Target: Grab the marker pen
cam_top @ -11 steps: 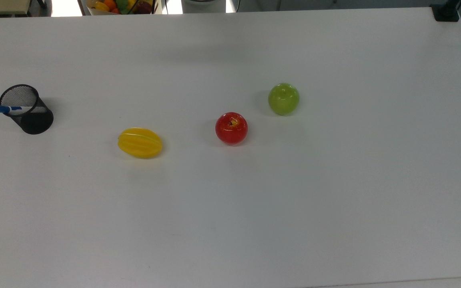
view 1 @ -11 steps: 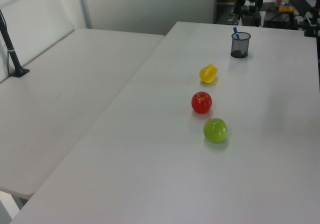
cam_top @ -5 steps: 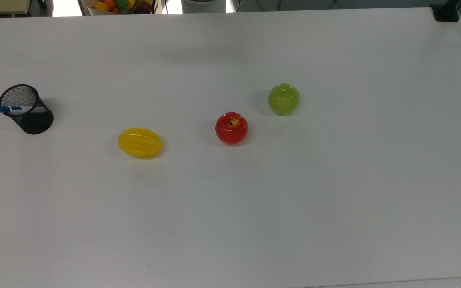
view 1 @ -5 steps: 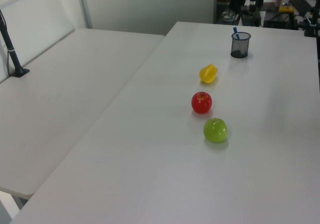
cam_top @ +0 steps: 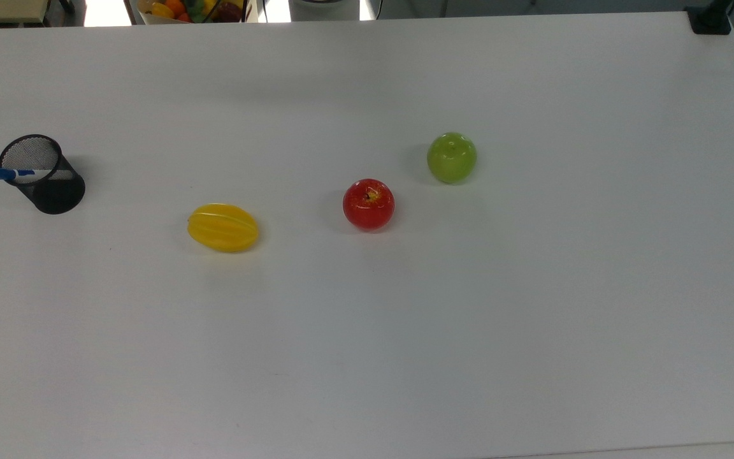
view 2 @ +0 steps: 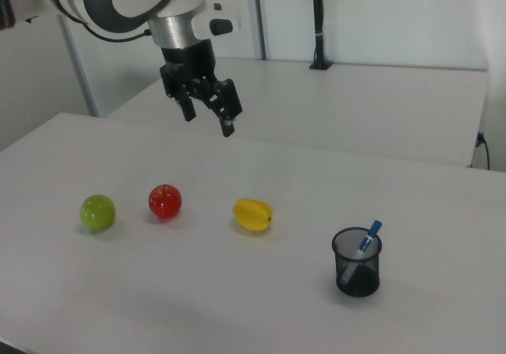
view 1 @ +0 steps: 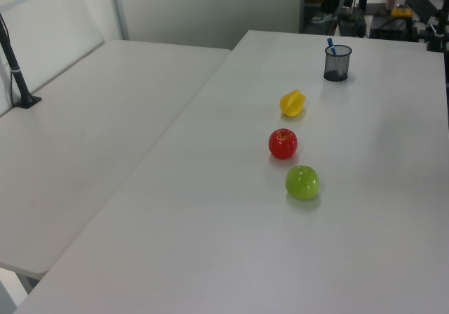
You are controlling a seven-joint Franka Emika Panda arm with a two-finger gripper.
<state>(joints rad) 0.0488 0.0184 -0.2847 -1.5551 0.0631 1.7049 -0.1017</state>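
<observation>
The marker pen [cam_top: 13, 173] has a white barrel and a blue cap. It leans in a black mesh cup [cam_top: 48, 182] at the top view's left, its cap poking over the rim. The pen [view 2: 364, 243] and cup [view 2: 357, 263] stand at the right view's lower right; the pen [view 1: 331, 46] and cup [view 1: 337, 63] are far up in the left view. My gripper [view 2: 208, 111] hangs open high above the table in the right view, up and left of the cup, holding nothing.
On the white table [cam_top: 532, 319] a yellow starfruit [cam_top: 223, 227], a red apple [cam_top: 368, 204] and a green apple [cam_top: 452, 157] lie in a row to the right of the cup in the top view. A black post base [cam_top: 710, 19] sits at the far right corner.
</observation>
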